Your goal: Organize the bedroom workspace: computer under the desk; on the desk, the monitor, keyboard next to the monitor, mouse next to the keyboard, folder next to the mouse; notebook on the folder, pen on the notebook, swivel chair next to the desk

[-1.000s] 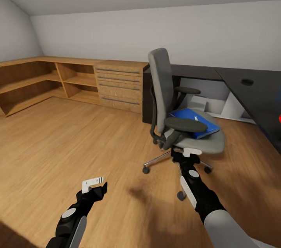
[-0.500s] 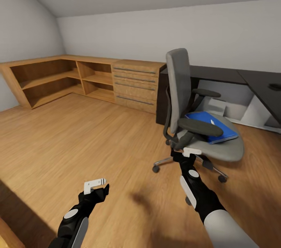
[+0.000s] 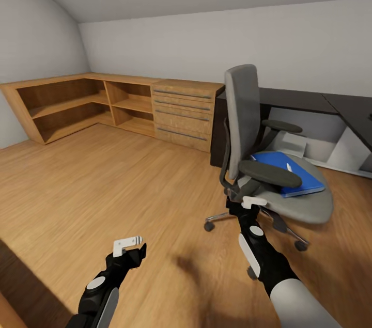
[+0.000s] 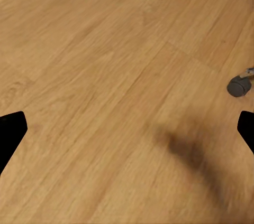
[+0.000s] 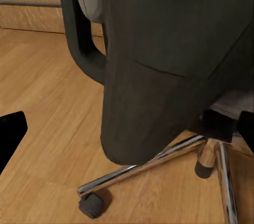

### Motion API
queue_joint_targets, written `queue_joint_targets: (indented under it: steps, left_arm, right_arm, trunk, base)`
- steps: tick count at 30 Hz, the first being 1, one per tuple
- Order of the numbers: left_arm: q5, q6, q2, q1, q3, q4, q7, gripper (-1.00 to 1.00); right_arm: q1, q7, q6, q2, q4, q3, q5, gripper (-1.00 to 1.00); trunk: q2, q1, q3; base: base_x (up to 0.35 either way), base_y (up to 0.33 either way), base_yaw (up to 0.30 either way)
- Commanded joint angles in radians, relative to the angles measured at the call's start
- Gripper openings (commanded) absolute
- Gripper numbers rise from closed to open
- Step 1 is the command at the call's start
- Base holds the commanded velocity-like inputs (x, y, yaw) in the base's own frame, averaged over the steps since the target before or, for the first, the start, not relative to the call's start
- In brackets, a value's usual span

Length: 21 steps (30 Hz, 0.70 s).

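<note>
Right hand [image 3: 248, 203], open and empty, sits just beside the swivel chair's [image 3: 258, 162] armrest [image 3: 269, 173].

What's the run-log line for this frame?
phase: at swivel chair | left gripper: open, over floor | right gripper: open, by armrest | folder: on seat, pen on top | desk: behind chair

Both arms are finished in matte black. The left arm [image 3: 98, 292] is marked by a light grey oval patch and a grey side panel. The right arm [image 3: 263, 255] carries a round grey patch and white strip, with a pale grey upper sleeve. White brackets are mounted at both wrists.
</note>
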Motion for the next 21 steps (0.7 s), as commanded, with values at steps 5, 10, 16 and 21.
queue_joint_targets:
  steps: [5, 10, 16, 21]
  left_arm:
    - [0.012, 0.006, 0.000, -0.001, -0.002, -0.001, 0.009, 1.00]
    - [0.012, 0.006, 0.000, -0.001, -0.002, -0.001, 0.013, 1.00]
    - [0.012, 0.006, 0.000, -0.001, -0.002, 0.002, 0.014, 1.00]
    - [0.012, 0.006, 0.000, 0.000, -0.002, 0.002, 0.014, 1.00]
  right_arm:
    - [0.000, -0.006, -0.004, -0.001, 0.002, 0.004, -0.008, 1.00]
    - [0.000, -0.006, -0.004, -0.001, 0.003, 0.004, -0.008, 1.00]
    - [0.000, -0.006, -0.004, -0.001, 0.004, 0.005, -0.008, 1.00]
    - [0.000, -0.006, -0.004, 0.000, 0.004, 0.005, -0.008, 1.00]
  trunk:
    - [0.000, 0.000, -0.001]
    - [0.000, 0.000, -0.001]
    - [0.000, 0.000, -0.001]
    - [0.000, 0.000, -0.001]
  base:
    - [0.216, 0.136, 0.000]
    - [0.075, 0.054, 0.000]
    - [-0.155, 0.004, 0.000]
    - [-0.311, 0.000, 0.000]
